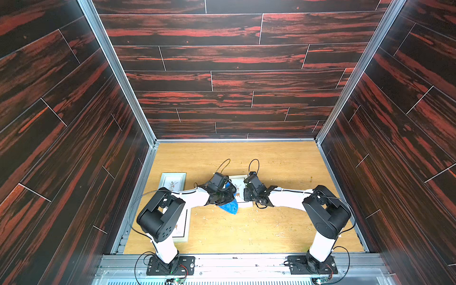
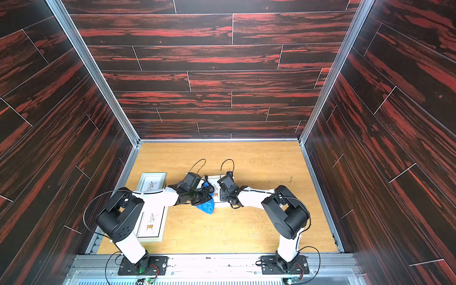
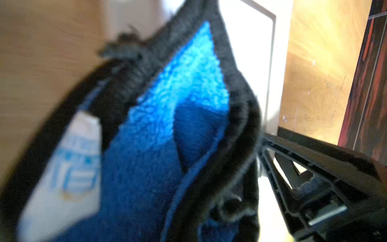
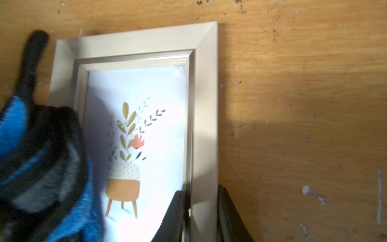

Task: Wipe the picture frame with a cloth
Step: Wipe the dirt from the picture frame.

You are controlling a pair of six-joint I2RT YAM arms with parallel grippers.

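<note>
Cloth (image 1: 230, 207), clenched in my left pincer (image 1: 225, 196), overlaps the left rail of the picture frame (image 4: 206, 94); my right pincer (image 4: 201, 192) clamps its right rail, long axis running away from me.

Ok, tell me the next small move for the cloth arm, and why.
Probably sweep the left gripper sideways, dragging the cloth across the glass toward the right gripper. The cloth sits bunched at one long edge of the picture frame, most glass is uncovered, and the right gripper clamps the opposite rail, steadying it.
</note>
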